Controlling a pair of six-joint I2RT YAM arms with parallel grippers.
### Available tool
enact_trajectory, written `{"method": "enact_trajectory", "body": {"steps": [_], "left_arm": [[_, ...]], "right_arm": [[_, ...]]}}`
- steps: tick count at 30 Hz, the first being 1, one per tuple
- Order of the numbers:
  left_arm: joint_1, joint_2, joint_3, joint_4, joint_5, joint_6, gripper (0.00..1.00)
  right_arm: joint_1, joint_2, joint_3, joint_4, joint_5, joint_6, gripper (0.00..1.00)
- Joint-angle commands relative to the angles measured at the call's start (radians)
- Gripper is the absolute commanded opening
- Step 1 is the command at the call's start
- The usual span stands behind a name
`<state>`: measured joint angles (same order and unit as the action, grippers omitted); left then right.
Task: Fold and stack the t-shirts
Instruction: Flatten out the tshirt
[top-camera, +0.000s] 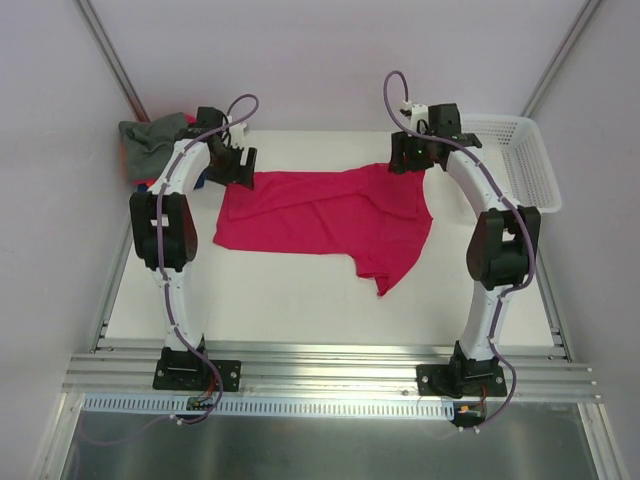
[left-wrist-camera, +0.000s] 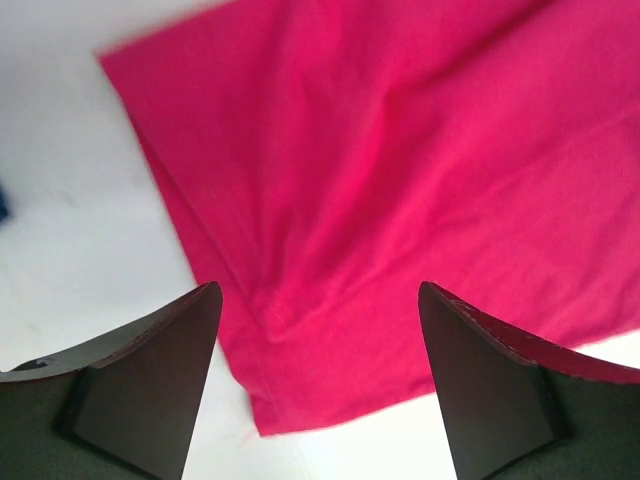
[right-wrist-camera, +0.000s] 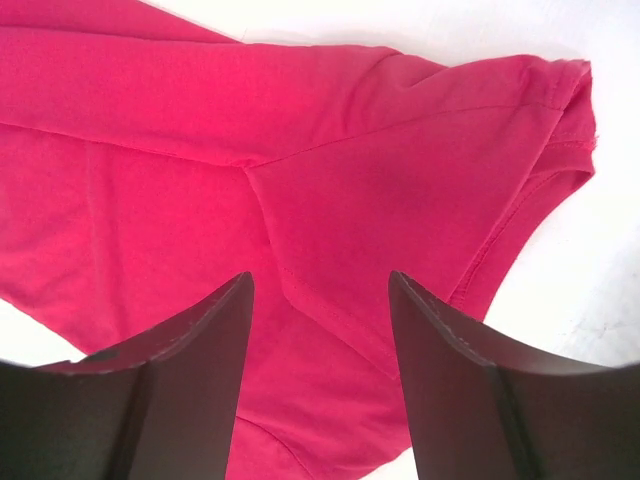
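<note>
A crimson-red t-shirt (top-camera: 320, 212) lies spread and partly folded on the white table, one sleeve pointing toward the near edge. My left gripper (top-camera: 240, 168) is open just above the shirt's far left corner (left-wrist-camera: 400, 200); nothing is between its fingers (left-wrist-camera: 160, 370). My right gripper (top-camera: 408, 158) is open above the shirt's far right part (right-wrist-camera: 330, 180), over a seam near the sleeve; its fingers (right-wrist-camera: 190, 370) hold nothing. A grey-green shirt (top-camera: 150, 138) lies bunched at the far left, with a bit of dark blue and red cloth under it.
A white lattice basket (top-camera: 525, 160) stands at the far right. Metal rails (top-camera: 330, 370) run along the table's near edge by the arm bases. White walls close the left, right and far sides.
</note>
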<state>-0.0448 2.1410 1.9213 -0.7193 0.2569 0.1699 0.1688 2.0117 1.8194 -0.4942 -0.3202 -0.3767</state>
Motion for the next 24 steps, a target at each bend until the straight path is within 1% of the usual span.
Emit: {"method": "enact_trajectory", "body": {"steps": [1,2,5,7,9,11,12,14,18,19,20,24], "left_arm": [[0.005,-0.063,-0.05,-0.061,0.093,-0.044,0.79],[0.006,-0.055,-0.048,-0.066,0.096,-0.05,0.79],[0.014,-0.024,-0.03,-0.086,0.096,-0.063,0.73],[0.019,-0.039,-0.048,-0.095,0.119,-0.069,0.7],[0.025,-0.056,-0.067,-0.121,0.136,-0.081,0.7],[0.029,-0.09,-0.117,-0.126,0.172,-0.099,0.67],[0.033,-0.101,-0.148,-0.126,0.177,-0.104,0.66],[0.031,-0.119,-0.171,-0.129,0.195,-0.113,0.65],[0.037,-0.096,-0.173,-0.201,0.237,-0.107,0.61],[0.039,-0.086,-0.171,-0.207,0.246,-0.106,0.58],[0.039,-0.082,-0.17,-0.207,0.249,-0.109,0.58],[0.039,-0.069,-0.15,-0.206,0.266,-0.119,0.59]], "right_arm": [[-0.002,0.004,0.012,0.002,-0.037,0.039,0.6],[-0.003,0.022,0.017,0.002,-0.036,0.038,0.6],[-0.005,0.051,0.05,-0.006,-0.033,0.036,0.6],[-0.005,0.047,0.063,-0.024,-0.049,0.038,0.6],[0.0,0.036,0.069,-0.062,-0.048,0.032,0.58],[0.001,0.016,0.02,-0.07,-0.046,0.041,0.57],[0.001,-0.011,-0.008,-0.063,-0.06,0.042,0.51],[0.009,-0.042,-0.084,-0.061,-0.059,0.035,0.47],[0.038,-0.113,-0.209,-0.073,-0.048,0.006,0.46],[0.044,-0.138,-0.235,-0.073,-0.045,-0.011,0.46],[0.049,-0.148,-0.271,-0.078,-0.04,-0.019,0.46],[0.072,-0.165,-0.313,-0.087,-0.014,-0.056,0.46]]}}
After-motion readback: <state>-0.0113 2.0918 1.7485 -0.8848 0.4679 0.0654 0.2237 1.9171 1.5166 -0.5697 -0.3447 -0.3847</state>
